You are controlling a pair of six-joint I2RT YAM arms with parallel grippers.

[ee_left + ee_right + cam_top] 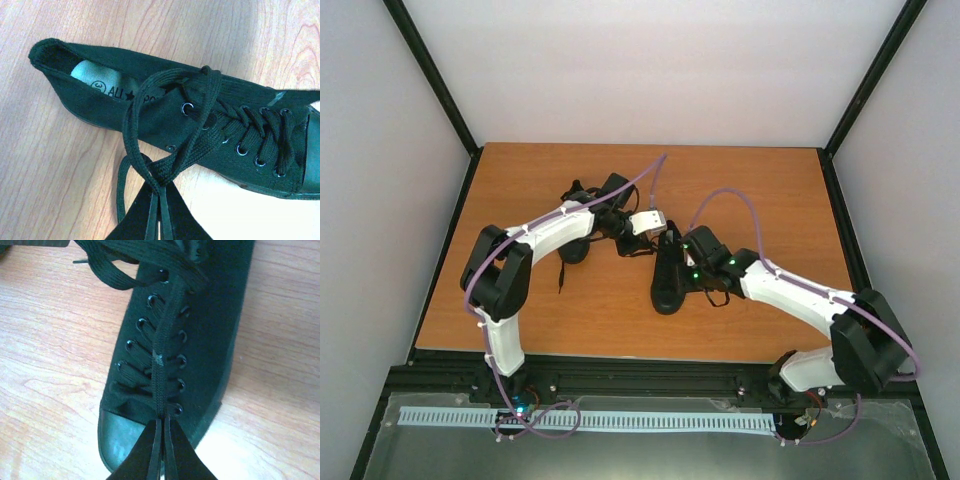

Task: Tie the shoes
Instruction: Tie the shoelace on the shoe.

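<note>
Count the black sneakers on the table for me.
2. One sneaker lies mid-table, its laces pinched by the left gripper and right gripper; a second sneaker sits to its left, largely hidden under the left arm.

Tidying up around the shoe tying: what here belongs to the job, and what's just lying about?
Job: middle shoe; second shoe under the left arm; lace loop and lace strand, each pinched in shut jaws.
Lying about: white slotted strip along the near edge; nothing else that I can see.
</note>
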